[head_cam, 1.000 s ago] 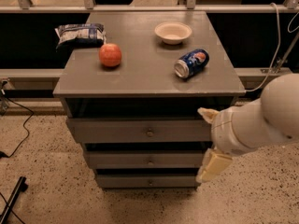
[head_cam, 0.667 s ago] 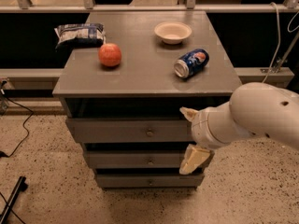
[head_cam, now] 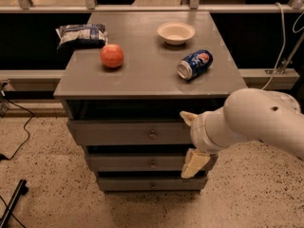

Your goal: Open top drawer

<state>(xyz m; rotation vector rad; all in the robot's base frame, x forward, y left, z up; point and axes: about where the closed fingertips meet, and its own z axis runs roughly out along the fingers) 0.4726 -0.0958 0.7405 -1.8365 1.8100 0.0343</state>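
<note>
The top drawer (head_cam: 118,133) is the widest grey front, just under the table top, with a small round metal knob (head_cam: 152,135) at its centre. Two narrower drawers sit below it, the middle one (head_cam: 133,163) and the bottom one (head_cam: 137,184). My gripper (head_cam: 189,140) is in front of the right part of the top drawer, a little to the right of the knob. It is open and holds nothing: one cream finger (head_cam: 186,117) is near the drawer's top edge, the other (head_cam: 193,163) is over the middle drawer. The white arm hides the top drawer's right end.
On the grey table top (head_cam: 142,80) lie a red apple (head_cam: 112,56), a chip bag (head_cam: 81,34), a white bowl (head_cam: 176,33) and a blue soda can (head_cam: 194,64) on its side. Cables (head_cam: 14,127) run over the speckled floor at left.
My arm has moved left across the drawer fronts, bringing the open gripper closer to the top drawer's knob. The drawers and table objects have not moved.
</note>
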